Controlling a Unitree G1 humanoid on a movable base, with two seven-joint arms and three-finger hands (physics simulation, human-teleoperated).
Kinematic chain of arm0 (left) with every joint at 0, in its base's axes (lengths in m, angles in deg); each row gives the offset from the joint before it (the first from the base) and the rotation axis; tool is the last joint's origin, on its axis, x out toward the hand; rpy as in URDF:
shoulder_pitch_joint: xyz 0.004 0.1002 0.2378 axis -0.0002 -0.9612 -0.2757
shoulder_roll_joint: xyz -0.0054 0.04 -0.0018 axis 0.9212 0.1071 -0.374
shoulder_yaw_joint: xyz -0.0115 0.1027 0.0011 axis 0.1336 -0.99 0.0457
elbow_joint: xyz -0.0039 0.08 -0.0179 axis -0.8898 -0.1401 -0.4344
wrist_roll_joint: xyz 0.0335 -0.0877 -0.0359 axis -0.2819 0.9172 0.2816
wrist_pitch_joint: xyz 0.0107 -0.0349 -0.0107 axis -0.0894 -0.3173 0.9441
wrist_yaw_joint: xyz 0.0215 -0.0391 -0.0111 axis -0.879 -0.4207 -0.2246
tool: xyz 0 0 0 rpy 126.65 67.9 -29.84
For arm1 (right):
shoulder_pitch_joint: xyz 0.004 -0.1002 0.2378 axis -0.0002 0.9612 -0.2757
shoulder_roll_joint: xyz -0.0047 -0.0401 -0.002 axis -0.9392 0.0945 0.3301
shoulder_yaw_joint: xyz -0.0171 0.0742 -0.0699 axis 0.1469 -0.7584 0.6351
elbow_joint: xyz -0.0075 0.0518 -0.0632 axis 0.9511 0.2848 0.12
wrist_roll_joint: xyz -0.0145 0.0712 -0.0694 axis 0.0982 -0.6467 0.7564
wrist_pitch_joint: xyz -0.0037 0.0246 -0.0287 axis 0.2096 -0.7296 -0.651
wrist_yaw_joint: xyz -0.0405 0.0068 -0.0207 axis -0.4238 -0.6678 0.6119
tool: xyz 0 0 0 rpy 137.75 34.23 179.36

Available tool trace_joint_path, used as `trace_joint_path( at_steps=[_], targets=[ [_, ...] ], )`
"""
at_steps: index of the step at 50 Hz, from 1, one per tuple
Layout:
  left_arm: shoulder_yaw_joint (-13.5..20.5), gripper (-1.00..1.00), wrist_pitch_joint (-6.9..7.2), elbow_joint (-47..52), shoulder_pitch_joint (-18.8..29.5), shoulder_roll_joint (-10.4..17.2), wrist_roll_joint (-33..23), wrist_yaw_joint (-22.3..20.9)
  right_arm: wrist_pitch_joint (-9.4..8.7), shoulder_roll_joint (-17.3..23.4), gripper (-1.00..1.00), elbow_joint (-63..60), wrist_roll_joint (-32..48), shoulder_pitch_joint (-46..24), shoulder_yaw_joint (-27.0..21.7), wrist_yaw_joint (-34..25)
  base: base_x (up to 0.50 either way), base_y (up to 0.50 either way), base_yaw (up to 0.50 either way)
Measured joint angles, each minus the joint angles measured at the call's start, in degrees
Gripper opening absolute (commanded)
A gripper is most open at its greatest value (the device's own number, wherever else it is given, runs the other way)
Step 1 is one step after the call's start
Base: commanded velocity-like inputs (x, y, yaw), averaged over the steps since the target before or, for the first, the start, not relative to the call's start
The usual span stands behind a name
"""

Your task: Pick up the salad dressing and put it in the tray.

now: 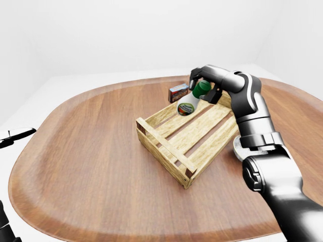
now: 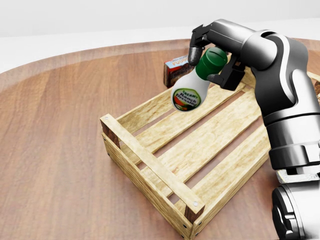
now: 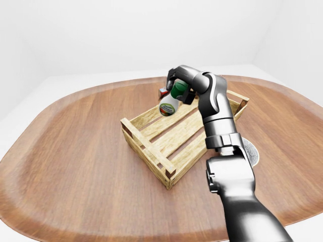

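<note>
The salad dressing (image 2: 189, 93) is a white bottle with a green cap and a round label. My right hand (image 2: 210, 63) is shut on it at the cap end. The bottle hangs tilted, its base pointing down and to the left, over the top end of the wooden slatted tray (image 2: 150, 167). It is above the slats and I cannot tell if it touches them. A thin dark part of my left hand (image 1: 14, 136) shows at the left edge of the left-eye view, far from the tray; its fingers are not clear.
The tray lies at an angle on a large rounded wooden table (image 1: 91, 151). A small brown box (image 2: 175, 68) stands on the table just beyond the tray's top edge. A round grey disc (image 3: 251, 151) lies to the right of the tray, partly behind my right arm.
</note>
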Motion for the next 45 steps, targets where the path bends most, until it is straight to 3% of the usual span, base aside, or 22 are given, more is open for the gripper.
trace_joint_path(
  at_steps=[11,20,29,39,45],
  targets=[
    [-0.1,1.00,0.00,0.1,-0.1,-0.1,-0.4,-0.2,0.62,7.1,-0.96,16.8,-0.2,1.1,-1.2,0.0,0.00,0.00,0.00],
    [-0.2,1.00,0.00,0.2,-0.1,-0.2,-0.6,-0.3,1.95,9.2,-0.96,29.0,-0.2,1.3,-0.8,2.8,0.00,0.00,0.00],
    [-0.3,1.00,0.00,-0.2,0.0,-0.3,-0.8,-0.5,2.44,8.8,-0.98,36.5,0.7,1.3,-0.3,10.3,0.00,0.00,0.00],
    [-0.3,1.00,0.00,-0.6,0.0,-0.3,-0.8,-0.5,3.91,7.5,-0.97,40.7,3.3,1.9,-0.6,23.4,0.00,0.00,0.00],
    [-0.3,1.00,0.00,-0.8,-0.1,-0.3,-0.8,-0.6,3.76,6.5,-0.96,41.9,4.8,2.5,-0.9,28.3,0.00,0.00,0.00]
  ],
)
